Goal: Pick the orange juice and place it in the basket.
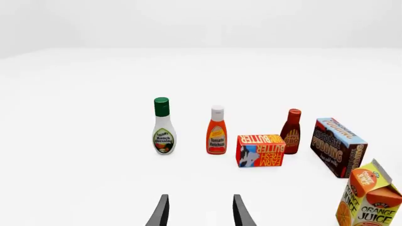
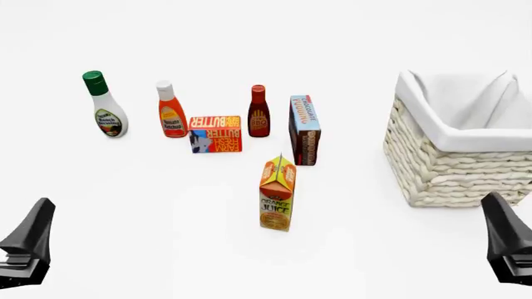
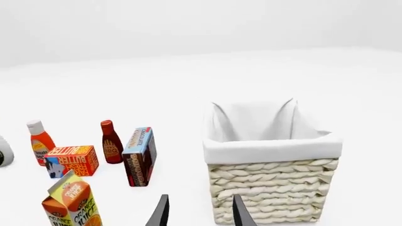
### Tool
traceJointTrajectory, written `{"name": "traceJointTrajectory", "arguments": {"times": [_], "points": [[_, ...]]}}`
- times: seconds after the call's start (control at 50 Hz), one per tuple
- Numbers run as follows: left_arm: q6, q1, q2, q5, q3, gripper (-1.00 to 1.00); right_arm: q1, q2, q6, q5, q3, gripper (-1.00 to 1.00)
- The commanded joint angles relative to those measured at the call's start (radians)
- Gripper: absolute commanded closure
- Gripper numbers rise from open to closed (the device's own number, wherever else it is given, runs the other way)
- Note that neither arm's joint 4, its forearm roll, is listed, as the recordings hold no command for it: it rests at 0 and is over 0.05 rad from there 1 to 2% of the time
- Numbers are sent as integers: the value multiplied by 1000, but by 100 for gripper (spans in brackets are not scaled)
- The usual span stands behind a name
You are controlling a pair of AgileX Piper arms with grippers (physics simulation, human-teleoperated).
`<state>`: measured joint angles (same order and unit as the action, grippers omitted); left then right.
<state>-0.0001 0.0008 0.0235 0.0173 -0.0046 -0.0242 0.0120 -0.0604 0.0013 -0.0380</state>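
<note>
The orange juice (image 2: 278,194) is a tall orange gable-top carton standing upright near the table's middle, in front of the other groceries; it also shows in the left wrist view (image 1: 369,197) and the right wrist view (image 3: 71,202). The basket (image 2: 453,165), cream wicker with a white cloth lining, stands at the right (image 3: 270,188). My left gripper (image 1: 199,213) hovers open at the near left, far from the carton. My right gripper (image 3: 199,213) is open at the near right, just in front of the basket. Nothing is held.
Behind the carton stand a ranch dressing bottle (image 2: 104,106), a ketchup bottle (image 2: 171,110), a butter box (image 2: 216,134), a dark sauce bottle (image 2: 258,112) and a chocolate pudding box (image 2: 304,129). The arms' dark links (image 2: 27,246) (image 2: 507,240) sit at the lower corners.
</note>
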Motion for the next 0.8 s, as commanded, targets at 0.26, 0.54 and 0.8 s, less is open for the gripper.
{"name": "traceJointTrajectory", "arguments": {"times": [0.26,0.54,0.8], "points": [[0,0,-10,-10,0,-100,-78,113,-117,76,-180,-100],[0,1,-13,-13,0,-100,-119,317,-183,120,-301,-100],[-1,1,-9,-10,-1,-100,-170,473,-254,145,-392,-100]]}}
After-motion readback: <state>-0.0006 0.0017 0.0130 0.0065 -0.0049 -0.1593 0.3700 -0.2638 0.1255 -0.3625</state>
